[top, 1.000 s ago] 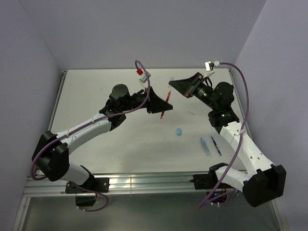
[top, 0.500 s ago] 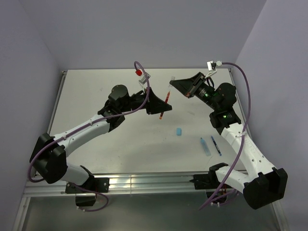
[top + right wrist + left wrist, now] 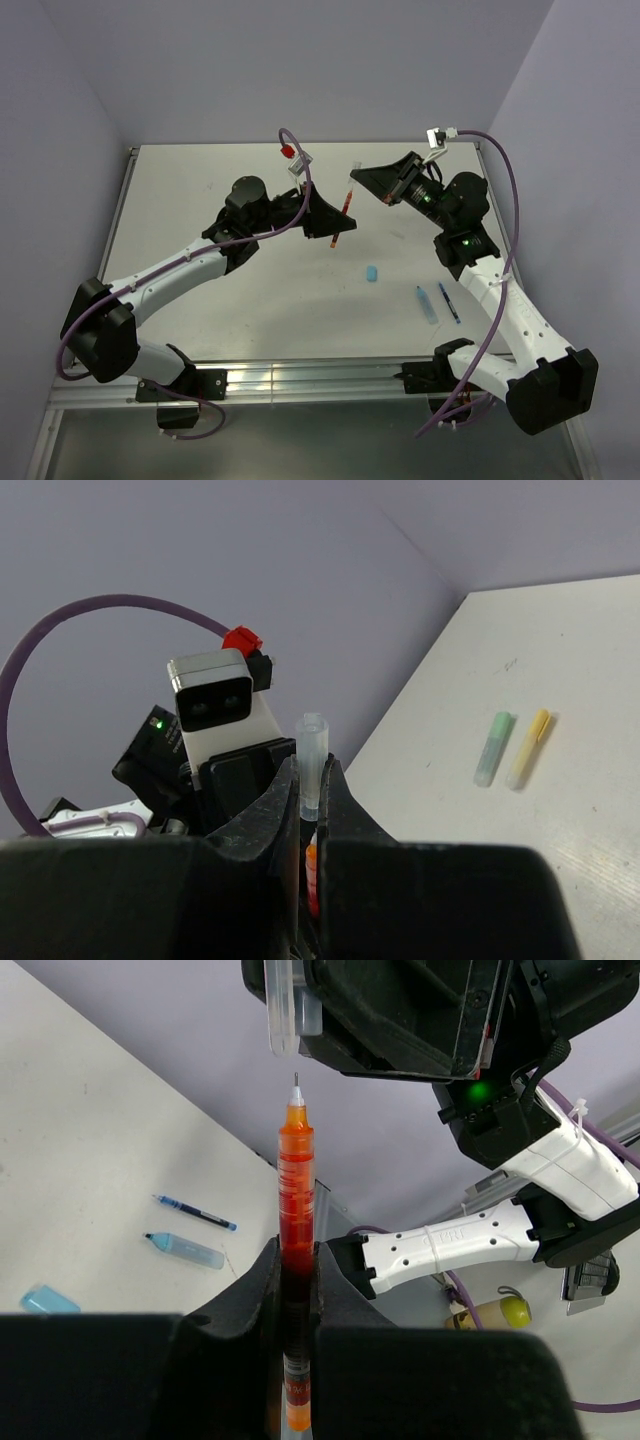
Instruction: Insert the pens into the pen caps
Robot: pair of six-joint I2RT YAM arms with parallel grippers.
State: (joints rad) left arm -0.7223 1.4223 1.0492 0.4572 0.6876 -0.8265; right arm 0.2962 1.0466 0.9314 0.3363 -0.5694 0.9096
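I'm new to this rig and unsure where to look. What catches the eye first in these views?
The red pen, clamped in the left gripper, aims its tip at a clear cap held by the right gripper, just short of it, in mid-air. A light blue marker and dark blue pen lie side by side, lower right in the top view.

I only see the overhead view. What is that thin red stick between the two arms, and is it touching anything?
Observer: The left wrist view shows a thin red-orange pen clamped in the left gripper. Its metal tip stops just short of a clear plastic cap and is not inside it.
Operator: Who holds that cap?
Observer: The right gripper is shut on it, as its own wrist view shows.
Operator: Anything else I'm missing?
Observer: The right wrist view shows a pale green marker and a yellow marker lying side by side on the white table.
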